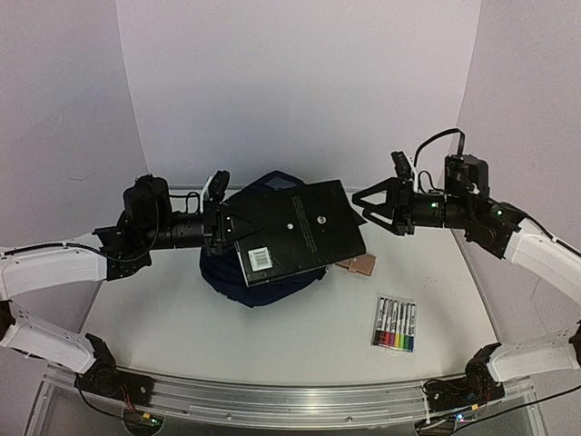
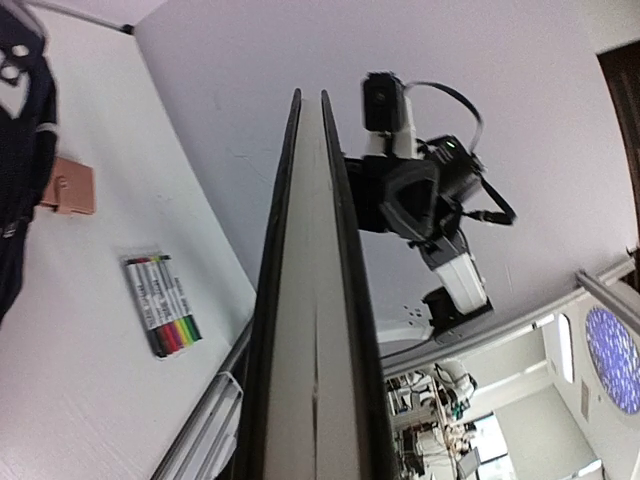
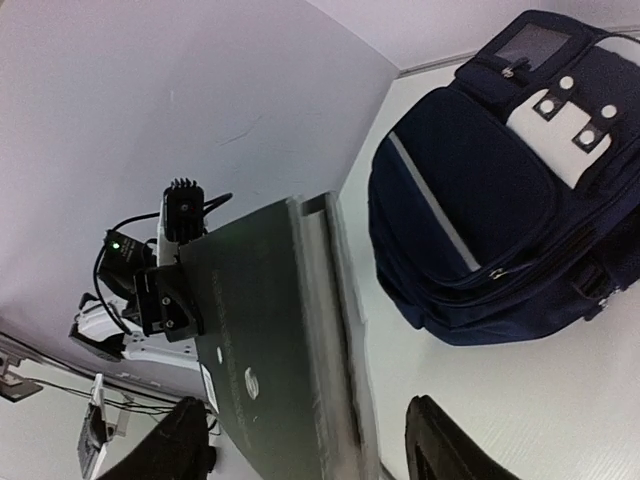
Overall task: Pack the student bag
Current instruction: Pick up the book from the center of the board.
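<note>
A black book (image 1: 295, 232) with a barcode label hangs tilted over the student bag (image 1: 259, 289), a navy-blue backpack lying on the table. My left gripper (image 1: 222, 225) is shut on the book's left edge, and the right wrist view shows it clamped there (image 3: 165, 300). My right gripper (image 1: 368, 204) stands open at the book's right edge. Its dark fingers (image 3: 450, 445) sit apart on either side of the book (image 3: 260, 340) without touching it. In the left wrist view the book's pale page edge (image 2: 315, 300) fills the middle. The bag (image 3: 500, 180) shows its white stripe and zip pockets.
A pack of coloured markers (image 1: 395, 325) lies on the table at the front right. A small brown item (image 1: 359, 265) lies just right of the bag. White walls close in the table at the back and sides, and a metal rail (image 1: 290, 400) runs along the near edge.
</note>
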You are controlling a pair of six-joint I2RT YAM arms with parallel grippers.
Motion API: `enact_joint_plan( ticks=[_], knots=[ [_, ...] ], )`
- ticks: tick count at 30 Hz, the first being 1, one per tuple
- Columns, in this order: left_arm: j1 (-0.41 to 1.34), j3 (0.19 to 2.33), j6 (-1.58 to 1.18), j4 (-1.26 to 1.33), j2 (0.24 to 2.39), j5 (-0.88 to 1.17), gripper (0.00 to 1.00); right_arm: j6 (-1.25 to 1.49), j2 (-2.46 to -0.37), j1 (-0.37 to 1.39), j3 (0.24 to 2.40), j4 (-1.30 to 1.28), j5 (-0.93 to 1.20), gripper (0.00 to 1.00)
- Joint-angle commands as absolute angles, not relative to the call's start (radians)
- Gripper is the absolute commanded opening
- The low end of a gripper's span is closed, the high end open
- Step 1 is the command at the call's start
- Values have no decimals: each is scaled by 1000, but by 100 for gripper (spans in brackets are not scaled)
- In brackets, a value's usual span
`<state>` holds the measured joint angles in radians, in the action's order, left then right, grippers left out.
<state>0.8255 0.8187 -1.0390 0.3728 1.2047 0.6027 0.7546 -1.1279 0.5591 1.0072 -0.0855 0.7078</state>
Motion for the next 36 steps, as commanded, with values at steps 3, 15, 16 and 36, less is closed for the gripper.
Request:
enact_joint_plan(
  ticks=[3, 15, 16, 36],
  knots=[
    [628, 869, -1012, 177, 1116, 558, 0, 453, -1223, 618, 1163, -247, 361, 96],
    [51, 1014, -953, -151, 1022, 627, 0, 135, -1570, 994, 1383, -230, -222, 98],
    [22, 1020, -949, -172, 1023, 622, 0, 113, -1617, 1013, 1405, -230, -259, 98],
    [-53, 1031, -826, -385, 943, 634, 0, -133, -2176, 1123, 1753, -272, -709, 97]
  ],
)
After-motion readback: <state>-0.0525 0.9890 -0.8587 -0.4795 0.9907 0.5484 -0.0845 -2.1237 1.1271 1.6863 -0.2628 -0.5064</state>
